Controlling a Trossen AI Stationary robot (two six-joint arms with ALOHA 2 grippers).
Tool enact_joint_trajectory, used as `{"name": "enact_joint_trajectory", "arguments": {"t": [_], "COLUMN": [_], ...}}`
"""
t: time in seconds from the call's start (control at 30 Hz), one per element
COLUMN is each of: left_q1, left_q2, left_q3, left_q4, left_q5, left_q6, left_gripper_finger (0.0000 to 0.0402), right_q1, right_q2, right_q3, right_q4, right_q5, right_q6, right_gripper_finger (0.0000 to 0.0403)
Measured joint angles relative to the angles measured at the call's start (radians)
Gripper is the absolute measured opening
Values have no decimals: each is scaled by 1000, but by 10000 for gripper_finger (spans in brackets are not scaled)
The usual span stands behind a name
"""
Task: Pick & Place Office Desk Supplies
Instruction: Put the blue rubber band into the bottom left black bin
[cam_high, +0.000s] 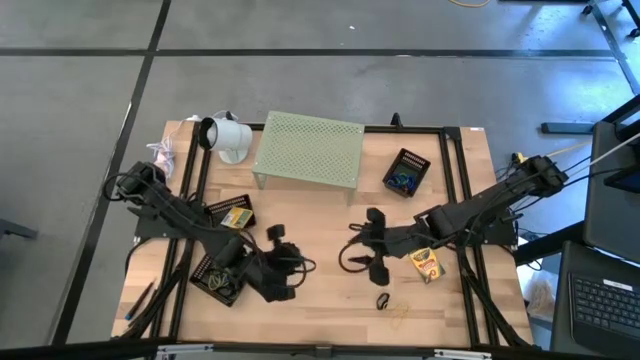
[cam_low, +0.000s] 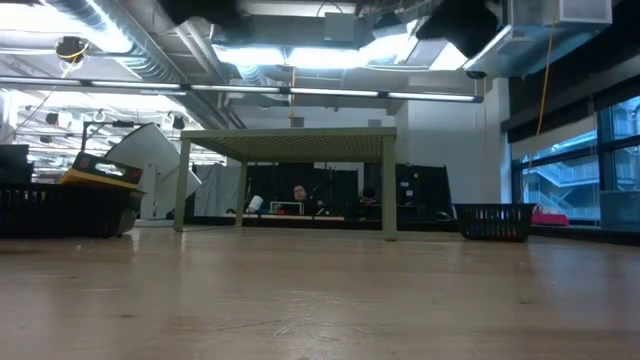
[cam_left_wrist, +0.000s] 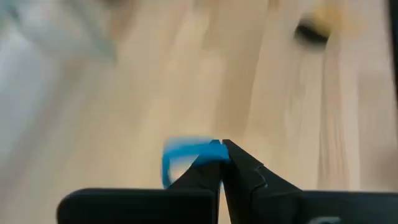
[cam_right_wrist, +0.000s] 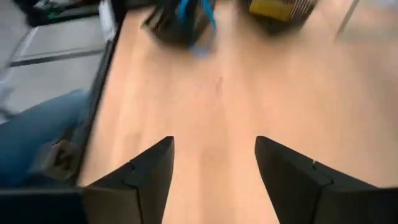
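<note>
My left gripper (cam_high: 296, 268) is over the near-left part of the table and is shut on a thin blue rubber band (cam_left_wrist: 181, 157). My right gripper (cam_high: 358, 243) hovers open over bare wood near the table's middle, its fingers pointing toward the left arm; it touches nothing. The right wrist view shows its open gripper (cam_right_wrist: 214, 168) and, farther off, the blue rubber band (cam_right_wrist: 186, 12) at the left gripper. A yellow-green card box (cam_high: 425, 265), a black binder clip (cam_high: 383, 300) and a tan rubber band (cam_high: 400, 314) lie flat on the table near the right gripper. My left gripper pinches the blue rubber band between its two fingertips (cam_left_wrist: 231, 155). It has a short stretch of the loop (cam_left_wrist: 214, 148). The remainder of the loop bulges out slack to one side of the fingertips. The band hangs clear of the wood.
A pale green perforated riser (cam_high: 308, 150) stands at the far middle, with a white cup-shaped object (cam_high: 225, 138) to its left. Black baskets sit at far right (cam_high: 405, 172), near left (cam_high: 215, 275) and by the left arm (cam_high: 232, 215), the last holding a yellow box. Bare wood lies between the grippers.
</note>
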Motion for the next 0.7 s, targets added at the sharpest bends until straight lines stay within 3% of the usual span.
{"name": "enact_joint_trajectory", "arguments": {"t": [0.13, 0.3, 0.53, 0.7], "left_q1": [-23, -87, -199, -257], "left_q2": [0, 0, -1, -2], "left_q3": [0, 0, 0, 0], "left_q4": [-221, -463, -722, -769], "left_q5": [194, 371, 421, 423], "left_q6": [-282, -462, -672, -783], "left_gripper_finger": [4, 3, 7, 11], "right_q1": [2, 17, 21, 21], "right_q2": [7, 41, 71, 71], "right_q3": [0, 0, 0, 0], "right_q4": [-82, -88, -89, -88], "right_q5": [-130, -147, -150, -147], "right_q6": [150, 173, 173, 172], "right_gripper_finger": [225, 213, 201, 198]}}
